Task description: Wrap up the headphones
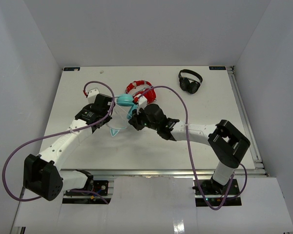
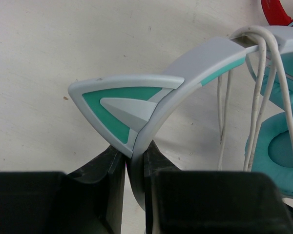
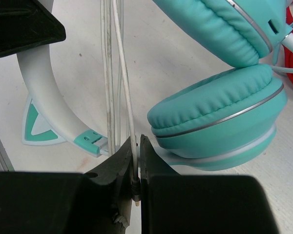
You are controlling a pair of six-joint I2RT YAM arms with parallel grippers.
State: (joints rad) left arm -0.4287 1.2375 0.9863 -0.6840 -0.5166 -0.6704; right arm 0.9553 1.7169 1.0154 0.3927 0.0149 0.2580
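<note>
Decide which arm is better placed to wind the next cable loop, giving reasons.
Likely right: the right end effector pinches the white cable near its plug; the left end effector just clamps the headband.

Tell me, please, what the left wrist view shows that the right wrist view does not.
Only the left wrist view shows where the left gripper clamps the headband of the headphones: just under a cat-ear point. Only the right wrist view shows the right gripper pinching the white cable near its plug end. Both show the headband, a cat-ear point, hanging cable loops, teal ear cups, a sliver of the red headphones and the table.
</note>
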